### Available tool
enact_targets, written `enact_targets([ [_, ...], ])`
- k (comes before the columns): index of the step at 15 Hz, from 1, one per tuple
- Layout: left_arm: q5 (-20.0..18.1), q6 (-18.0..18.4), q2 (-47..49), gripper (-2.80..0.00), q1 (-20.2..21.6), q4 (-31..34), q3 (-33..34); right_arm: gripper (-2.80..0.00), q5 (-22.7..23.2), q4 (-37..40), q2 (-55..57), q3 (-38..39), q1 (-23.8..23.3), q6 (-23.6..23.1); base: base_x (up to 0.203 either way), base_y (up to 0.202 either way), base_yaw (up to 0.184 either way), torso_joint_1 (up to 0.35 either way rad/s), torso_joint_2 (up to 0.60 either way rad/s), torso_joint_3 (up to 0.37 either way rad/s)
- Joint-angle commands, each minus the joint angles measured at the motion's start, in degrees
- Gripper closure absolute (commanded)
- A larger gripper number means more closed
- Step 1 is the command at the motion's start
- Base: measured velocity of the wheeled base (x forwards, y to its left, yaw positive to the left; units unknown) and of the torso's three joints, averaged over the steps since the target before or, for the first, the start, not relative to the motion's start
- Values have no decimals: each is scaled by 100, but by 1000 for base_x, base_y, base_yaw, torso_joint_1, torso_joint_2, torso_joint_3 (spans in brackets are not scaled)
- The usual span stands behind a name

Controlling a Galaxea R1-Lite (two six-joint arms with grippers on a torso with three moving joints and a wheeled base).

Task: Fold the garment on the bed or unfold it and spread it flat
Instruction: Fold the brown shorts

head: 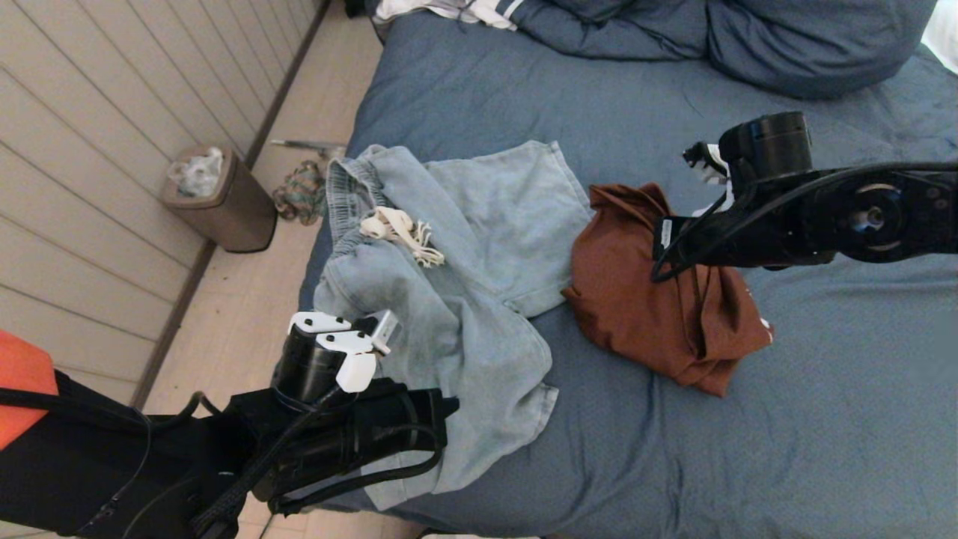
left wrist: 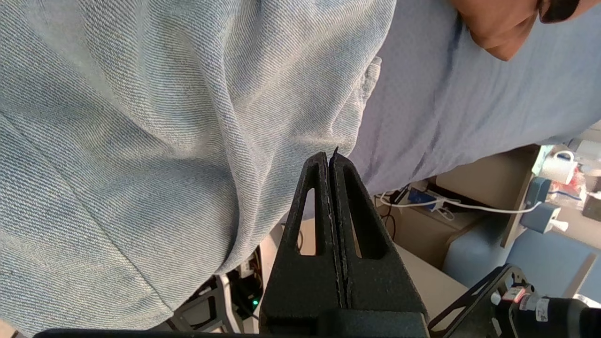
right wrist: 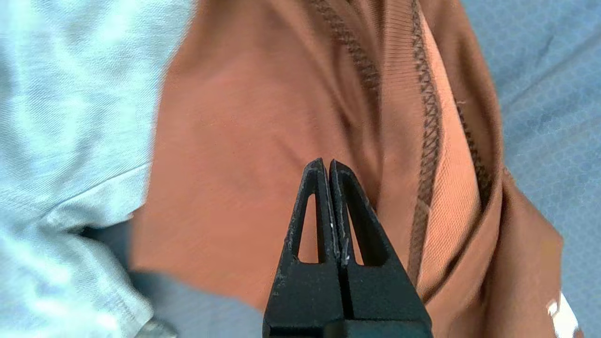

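The bed (head: 748,419), covered in wrinkled slate-blue cloth, carries two garments near its left edge. The left tool (left wrist: 331,157) has its fingers pressed together with nothing between them, and its tip hovers above a leg of the light blue denim shorts (head: 456,299), at the near corner of the bed. The right tool (right wrist: 327,164) is likewise pinched closed and empty (its fingertips hang just over the fabric), above the rust-brown shirt (head: 644,299). The shorts lie crumpled, their waistband toward the bed's left edge, with a white drawstring (head: 400,232) bunched on top. The shirt lies rumpled just right of the shorts, touching one leg. A bunched blue duvet (head: 748,37) and a striped white garment (head: 456,10) lie at the far end. On the floor beside the bed stands a small bin (head: 221,198).
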Motion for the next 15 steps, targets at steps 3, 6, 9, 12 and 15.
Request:
enact_targets([
  [3, -4, -21, 104, 0, -9, -23, -5, 0, -13, 48, -616, 334, -45, -21, 0, 0, 0, 0, 0, 0],
  [6, -4, -24, 183, 0, -9, -23, -14, 0, 21, 31, -1516, 1473, 19, -36, 0, 0, 0, 0, 0, 0],
  [9, -4, -30, 261, 0, -17, -23, -23, 0, 169, 71, -2285, 2781, 114, -89, 0, 0, 0, 0, 0, 0],
  [12, -4, -37, 358, 0, -90, -23, -24, 0, 277, 40, -2232, 3527, 124, -243, 0, 0, 0, 0, 0, 0],
  [15, -4, -39, 380, 0, -136, -23, -5, 0, 372, -301, -1676, 3431, 80, -314, 0, 0, 0, 0, 0, 0],
])
